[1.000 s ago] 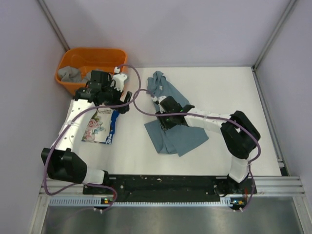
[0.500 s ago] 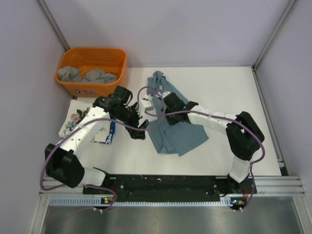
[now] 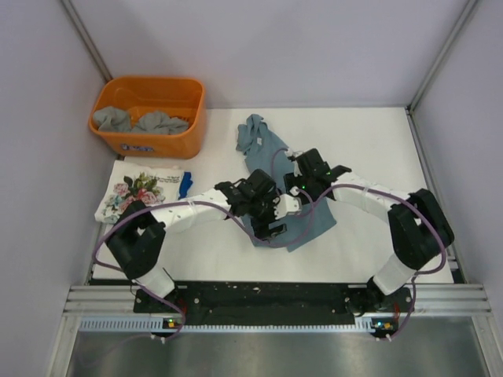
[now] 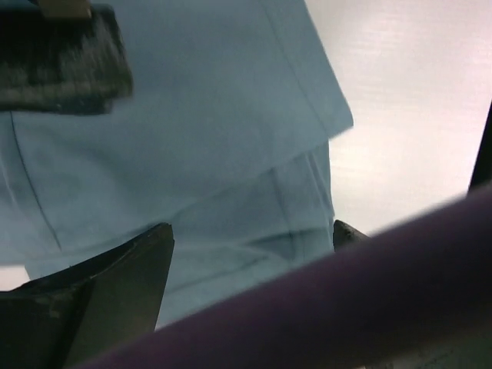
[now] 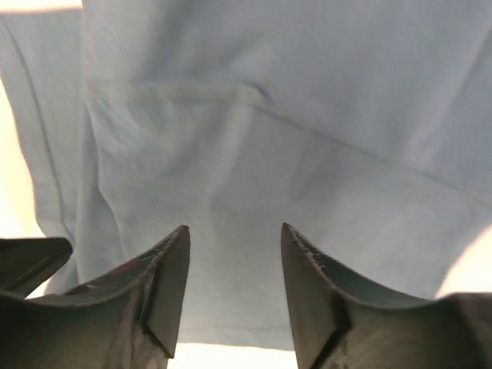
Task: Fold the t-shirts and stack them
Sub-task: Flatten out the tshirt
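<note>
1. Left pincer (image 4: 254,231) gapes wide, empty, low over the shirt (image 4: 192,138) at its layered edge.
2. Right pincer (image 5: 234,231) is likewise open and holds nothing, close above the cloth.
3. Best, I judge: each nips the top layer only, then they spread the shirt flat mid-worktop (image 3: 377,141) before folding.
</note>
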